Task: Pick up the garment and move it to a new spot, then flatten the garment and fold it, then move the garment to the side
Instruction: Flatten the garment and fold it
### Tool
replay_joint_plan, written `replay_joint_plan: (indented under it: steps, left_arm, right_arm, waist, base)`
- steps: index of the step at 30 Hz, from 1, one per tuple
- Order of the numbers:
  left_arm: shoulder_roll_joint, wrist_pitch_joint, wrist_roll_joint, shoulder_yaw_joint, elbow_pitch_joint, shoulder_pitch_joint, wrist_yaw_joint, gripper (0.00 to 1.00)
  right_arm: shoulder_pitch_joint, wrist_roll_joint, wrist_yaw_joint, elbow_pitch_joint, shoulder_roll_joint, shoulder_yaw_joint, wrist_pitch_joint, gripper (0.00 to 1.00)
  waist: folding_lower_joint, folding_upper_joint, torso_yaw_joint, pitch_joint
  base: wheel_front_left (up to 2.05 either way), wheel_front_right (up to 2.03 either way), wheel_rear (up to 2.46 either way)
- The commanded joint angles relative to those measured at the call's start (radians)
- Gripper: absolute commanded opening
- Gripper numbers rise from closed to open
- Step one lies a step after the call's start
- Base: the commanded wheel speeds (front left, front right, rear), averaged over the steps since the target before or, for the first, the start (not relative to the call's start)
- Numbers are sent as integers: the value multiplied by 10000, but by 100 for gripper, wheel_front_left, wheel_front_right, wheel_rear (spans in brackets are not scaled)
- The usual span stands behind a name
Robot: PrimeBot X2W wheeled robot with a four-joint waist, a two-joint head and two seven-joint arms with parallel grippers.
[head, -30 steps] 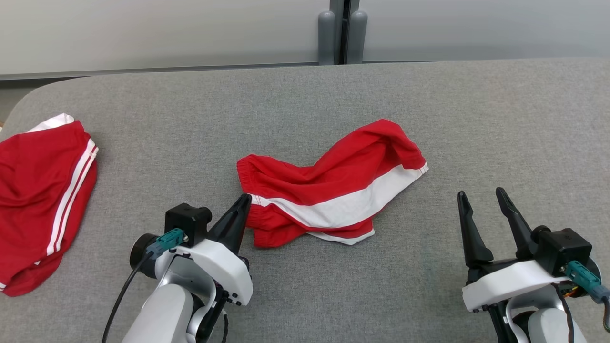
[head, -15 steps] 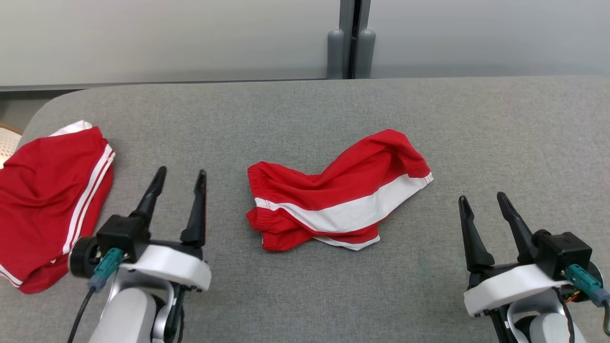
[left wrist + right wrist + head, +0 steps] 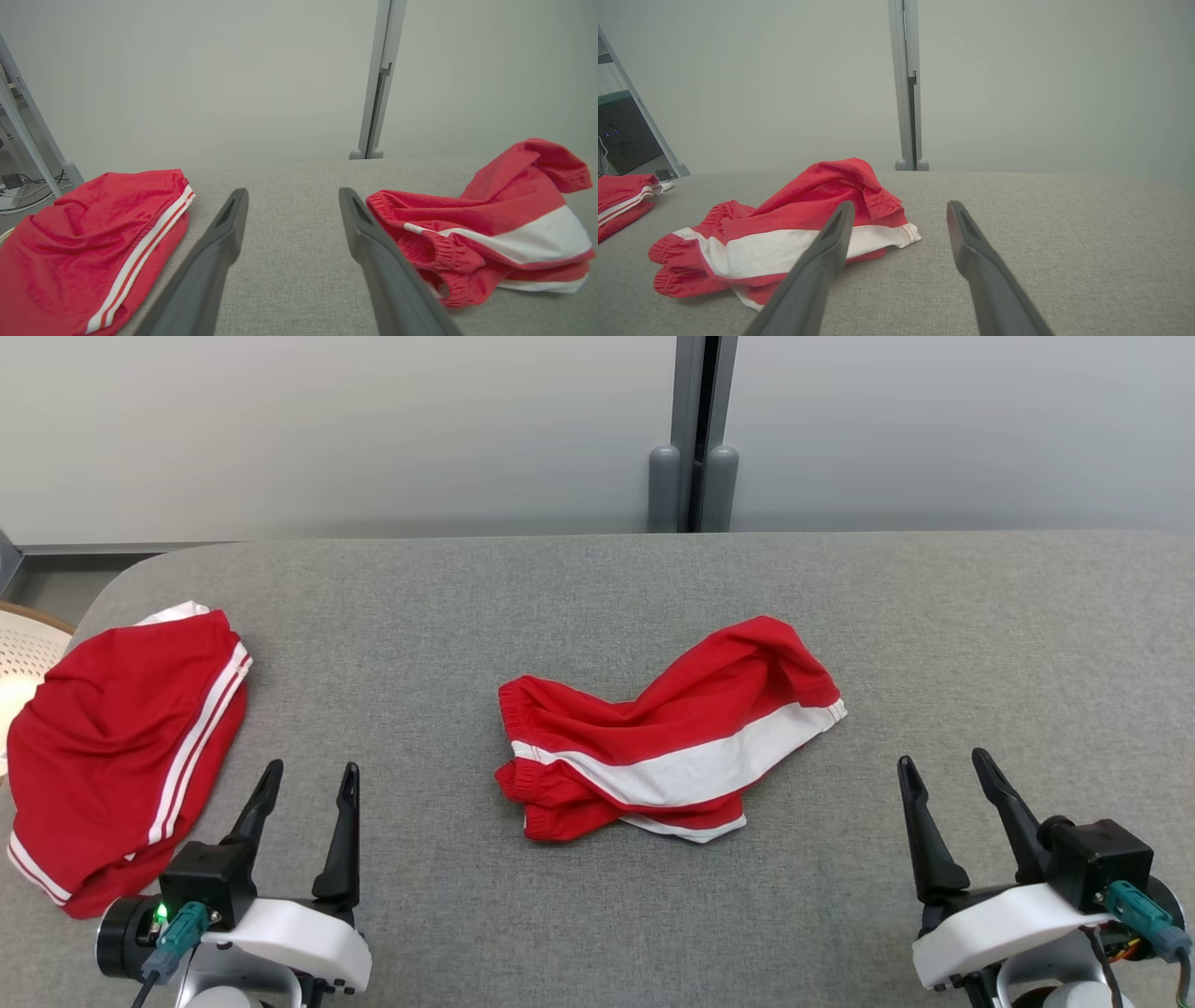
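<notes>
Now: red shorts crumpled mid-table, both grippers empty

Item: one pair of red shorts with a broad white band. They lie bunched and twisted in the middle of the grey padded table, between the two arms and touching neither.

Handling: we judge them light, limp and not slippery, so they will sag and drape from any single hold. We would take them at the elastic waistband on their left end and the hem corner on their right, where the cloth looks doubled and firmer.

Tooling: left gripper, jaws wide, empty, near a second pair of red shorts at the table's left end; right gripper, jaws wide, empty, well clear of the cloth.

Change: a second ago the left gripper was pinched shut with its tip at the waistband. We now find it drawn back and spread. The shorts keep their shape, and the head camera has tilted up.
</notes>
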Motion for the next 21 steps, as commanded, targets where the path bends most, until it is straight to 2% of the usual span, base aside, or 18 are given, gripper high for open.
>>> replay_joint_plan:
  steps: [1,21]
  left_arm:
    - [91,41,-54,-7,-35,91,59,100]
    - [139,229,-99,-337,-69,-144,-37,100]
  right_arm:
    - [133,46,-1,-39,-62,-43,45,100]
    - [189,116,0,-57,-21,-85,47,100]
  waist:
    - [0,0,19,-41]
    - [0,0,29,-133]
  base:
    - [0,0,0]
    - [0,0,0]
